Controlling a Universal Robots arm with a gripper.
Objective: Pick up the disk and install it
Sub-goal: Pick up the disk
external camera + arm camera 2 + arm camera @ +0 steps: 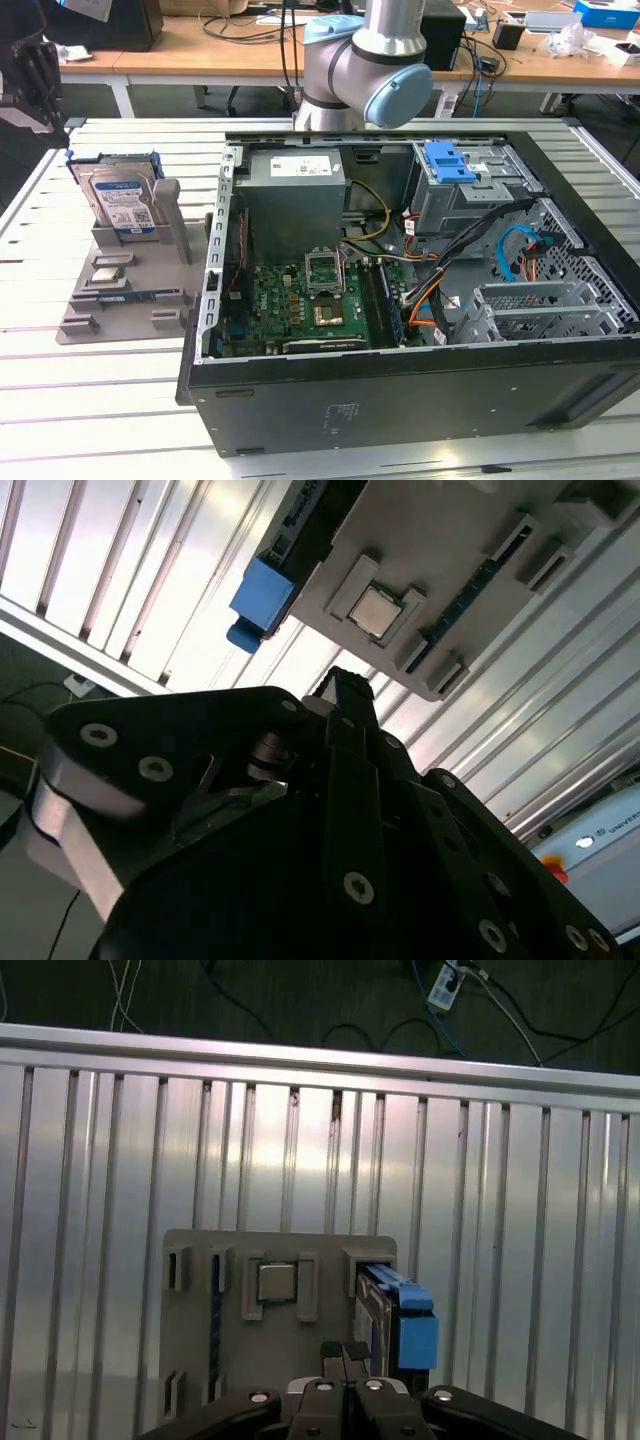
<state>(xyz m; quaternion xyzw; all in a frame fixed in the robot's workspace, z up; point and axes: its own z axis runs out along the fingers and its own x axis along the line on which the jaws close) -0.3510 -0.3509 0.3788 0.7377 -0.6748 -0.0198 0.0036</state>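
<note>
Nearest the lens in the first wrist view, my tool [345, 1353] is hanging clenched on nothing, fingertips pressed together, above the grey holder [280, 1360] and touching nothing on it. Going across the exterior view from its left, the disk [120, 203] is standing upright on edge in the holder's far slot (blue carrier framing it, label facing the camera), not yet picked up. A small square chip [108, 262] is lying flat just in front of it. The slatted worktop [90, 400] is carrying the holder and, beside it, the open computer case [400, 400]. Inside, the motherboard [290, 300] is lying exposed, and a blue latch [450, 160] is sitting farther right.
</note>
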